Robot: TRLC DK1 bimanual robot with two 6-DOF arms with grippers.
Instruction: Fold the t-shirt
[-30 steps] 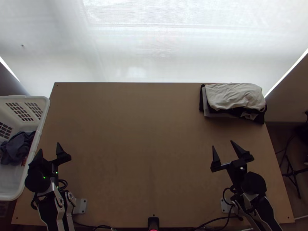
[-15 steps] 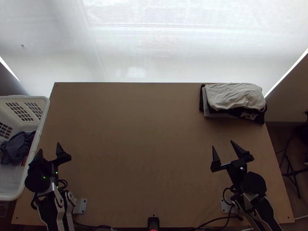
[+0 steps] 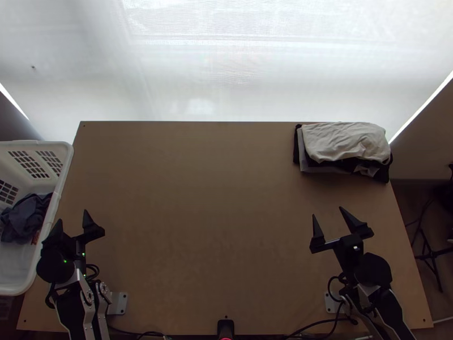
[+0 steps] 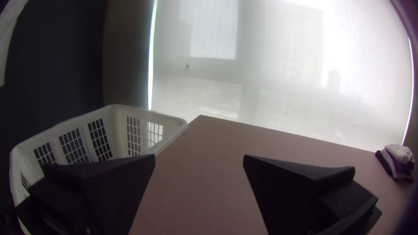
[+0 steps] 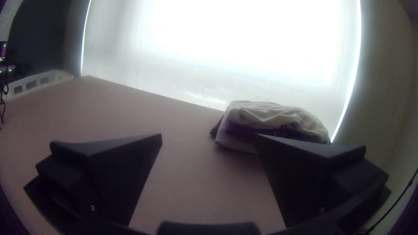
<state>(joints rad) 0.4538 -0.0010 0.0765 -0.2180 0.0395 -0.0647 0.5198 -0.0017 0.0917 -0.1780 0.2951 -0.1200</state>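
L tool (image 3: 72,216) & R tool (image 3: 327,211) gape wide, empty; wrinkled pale cloth (image 3: 342,141), prob. folded, atop pile (image 3: 380,173).

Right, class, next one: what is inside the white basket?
In the white basket lies a bunched dark cloth, with a small reddish bit at its edge. Whatever is beneath the cloth is covered.

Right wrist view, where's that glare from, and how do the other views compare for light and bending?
Right wrist view: glare from the white translucent blind, burned out to white. Left wrist view: softer glow, the blind's lit edge bowing, the black left gripper in near-silhouette. Top view: bright blind, dim light wooden table.
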